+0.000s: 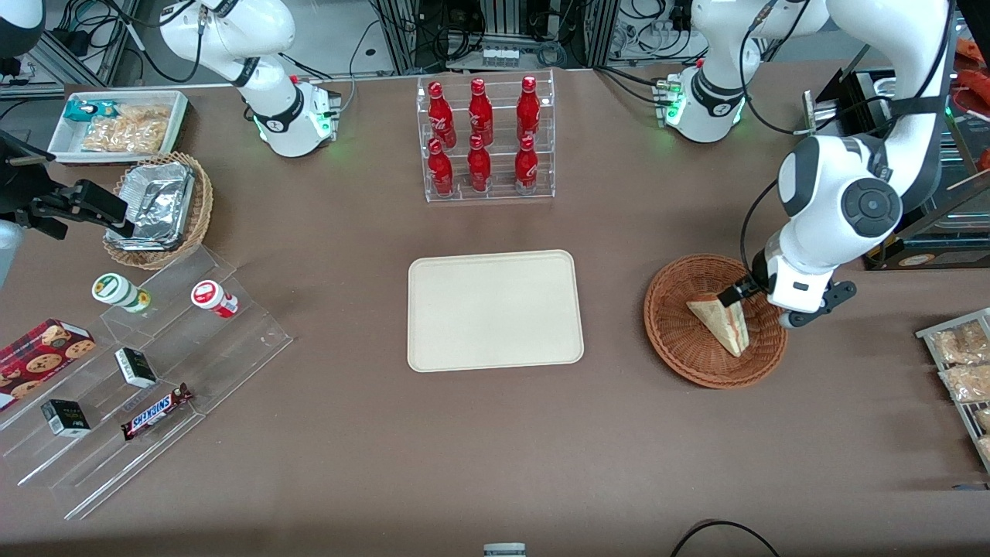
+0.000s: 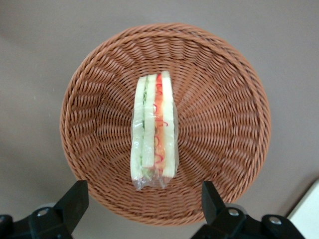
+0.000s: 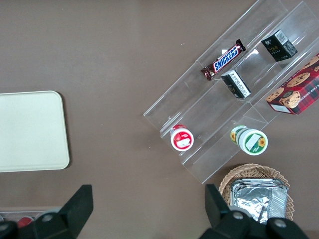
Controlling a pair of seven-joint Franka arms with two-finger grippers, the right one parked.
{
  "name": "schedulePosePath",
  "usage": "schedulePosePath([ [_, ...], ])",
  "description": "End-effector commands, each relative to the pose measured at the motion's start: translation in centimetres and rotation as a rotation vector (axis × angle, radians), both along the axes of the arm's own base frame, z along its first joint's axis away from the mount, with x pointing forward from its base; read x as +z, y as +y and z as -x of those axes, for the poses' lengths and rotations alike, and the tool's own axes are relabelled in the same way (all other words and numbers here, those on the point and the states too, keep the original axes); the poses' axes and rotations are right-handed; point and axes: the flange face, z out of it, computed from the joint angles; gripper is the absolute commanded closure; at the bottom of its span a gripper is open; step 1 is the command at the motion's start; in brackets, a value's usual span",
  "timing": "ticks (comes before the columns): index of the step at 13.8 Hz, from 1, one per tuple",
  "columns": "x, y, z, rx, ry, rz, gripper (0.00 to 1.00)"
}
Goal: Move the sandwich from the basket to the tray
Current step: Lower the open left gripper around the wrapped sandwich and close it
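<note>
The sandwich [image 1: 723,323], a wrapped triangular wedge with red, green and cream layers, lies in the round reddish-brown wicker basket [image 1: 673,348] toward the working arm's end of the table. In the left wrist view the sandwich [image 2: 154,129] rests on its side in the middle of the basket [image 2: 224,99]. My left gripper [image 1: 762,308] hovers above the basket, open and empty, its fingers [image 2: 75,199] spread wide and clear of the sandwich. The cream-beige tray [image 1: 495,309] lies flat and bare at the table's middle, beside the basket.
A clear rack of red bottles [image 1: 486,139] stands farther from the front camera than the tray. A stepped acrylic stand [image 1: 147,371] with snacks, a tan wicker basket of foil containers [image 1: 158,209] and a white bin [image 1: 120,124] sit toward the parked arm's end. Snack packets [image 1: 959,363] lie at the working arm's end.
</note>
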Motion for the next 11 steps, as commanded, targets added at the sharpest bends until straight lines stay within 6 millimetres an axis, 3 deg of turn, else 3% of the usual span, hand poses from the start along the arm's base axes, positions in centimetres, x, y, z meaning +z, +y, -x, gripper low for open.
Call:
schedulePosePath([
  [1,-1.7,-0.1,0.6,0.140,-0.031,-0.007,0.00],
  [3,-3.3,-0.1,0.4,0.242,-0.046,-0.009,0.00],
  [11,-8.4,-0.1,0.2,0.243,-0.013,-0.016,0.01],
])
